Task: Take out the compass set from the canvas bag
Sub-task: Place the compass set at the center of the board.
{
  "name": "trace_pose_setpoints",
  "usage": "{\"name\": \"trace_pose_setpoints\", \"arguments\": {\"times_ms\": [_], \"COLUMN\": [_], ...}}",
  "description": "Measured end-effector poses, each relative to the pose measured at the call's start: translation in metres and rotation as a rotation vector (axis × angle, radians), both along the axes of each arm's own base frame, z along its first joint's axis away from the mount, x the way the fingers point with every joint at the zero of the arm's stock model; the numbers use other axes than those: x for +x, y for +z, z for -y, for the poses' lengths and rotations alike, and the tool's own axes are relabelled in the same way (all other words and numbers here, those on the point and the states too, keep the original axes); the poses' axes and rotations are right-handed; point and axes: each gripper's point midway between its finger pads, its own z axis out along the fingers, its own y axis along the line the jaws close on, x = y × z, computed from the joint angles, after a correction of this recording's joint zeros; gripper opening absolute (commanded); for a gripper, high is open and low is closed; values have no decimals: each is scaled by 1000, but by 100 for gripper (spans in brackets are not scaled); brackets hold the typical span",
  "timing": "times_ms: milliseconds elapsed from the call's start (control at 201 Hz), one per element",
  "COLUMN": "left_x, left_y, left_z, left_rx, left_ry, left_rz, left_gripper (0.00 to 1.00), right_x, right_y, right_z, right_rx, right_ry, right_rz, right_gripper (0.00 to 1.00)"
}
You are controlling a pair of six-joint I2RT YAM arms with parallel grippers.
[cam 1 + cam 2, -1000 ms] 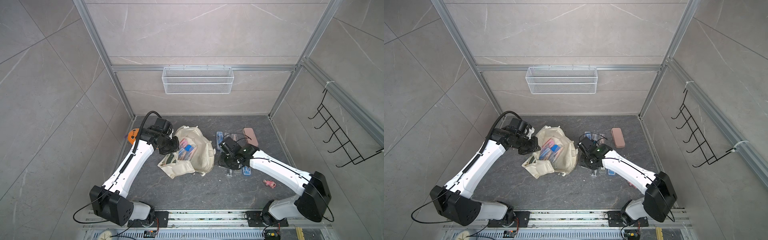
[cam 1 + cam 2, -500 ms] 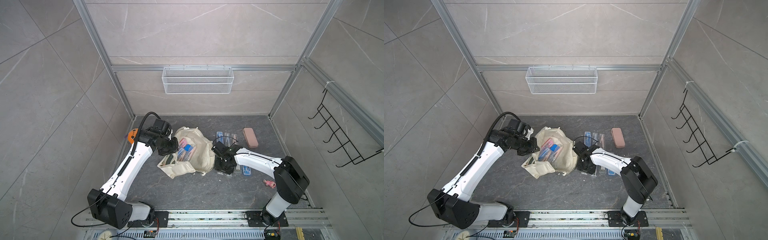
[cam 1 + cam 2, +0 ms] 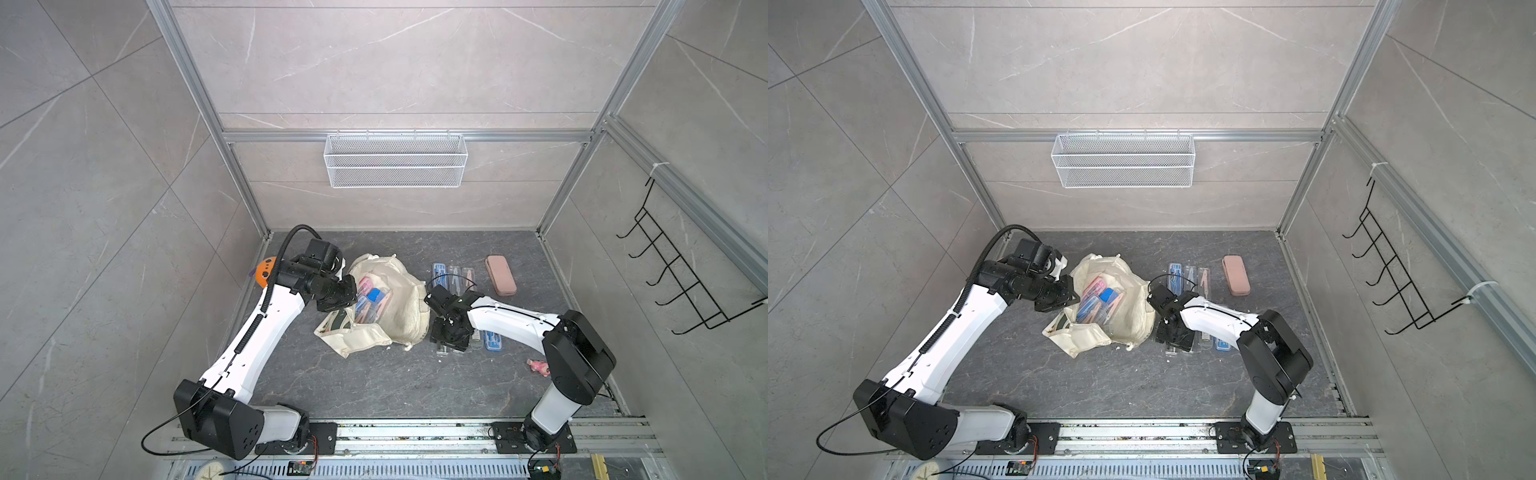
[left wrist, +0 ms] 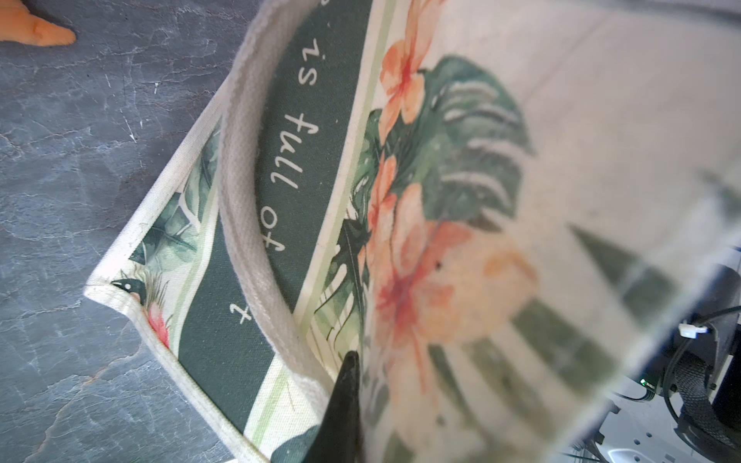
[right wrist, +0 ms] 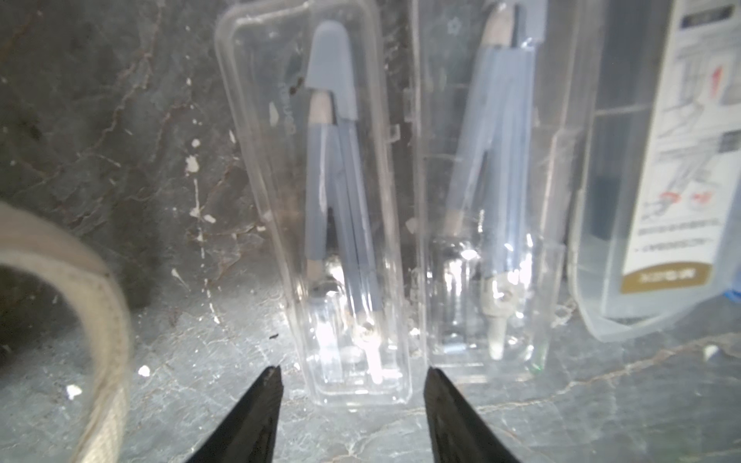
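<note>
The right gripper (image 5: 353, 373) hangs with jaws apart and nothing held, over the near end of a clear-cased compass set (image 5: 341, 192); the set lies on the table (image 5: 120, 120), outside the canvas bag (image 3: 401, 320); its long axis runs straight away from the jaws, a gap showing on either side; further cases (image 3: 370, 301) lie in the bag's mouth, to this gripper's left and nearer the left gripper (image 3: 347, 296), which is clamped on the bag's rim; its second finger is hidden by blurred cloth; how many cases are inside cannot be made out.

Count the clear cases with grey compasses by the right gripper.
2. The first case lies at the tips of the open right gripper; the second case lies beside it. More may hide inside the bag.
</note>
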Motion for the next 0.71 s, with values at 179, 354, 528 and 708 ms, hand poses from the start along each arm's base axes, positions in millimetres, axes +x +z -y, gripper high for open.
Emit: {"name": "trace_pose_setpoints", "arguments": {"times_ms": [179,354,528,708], "left_x": [0,-1,-2,-2], "left_y": [0,2,2,2], "left_z": [1,4,5,5], "left_rx": [-7,-22,-25,-24], "left_ry": [-4,-17,-25,-29], "left_rz": [-1,-2,-1,1], "left_gripper": [0,0,0,0], "right_x": [3,10,19,16], "right_y": [35,80,112,154], "right_z": [0,-6,-17,-55], "right_rx": [45,131,180,234], "right_ry": [-2,-2,30,159], "right_rz": [71,175,250,357], "right_gripper": [59,52,50,48]}}
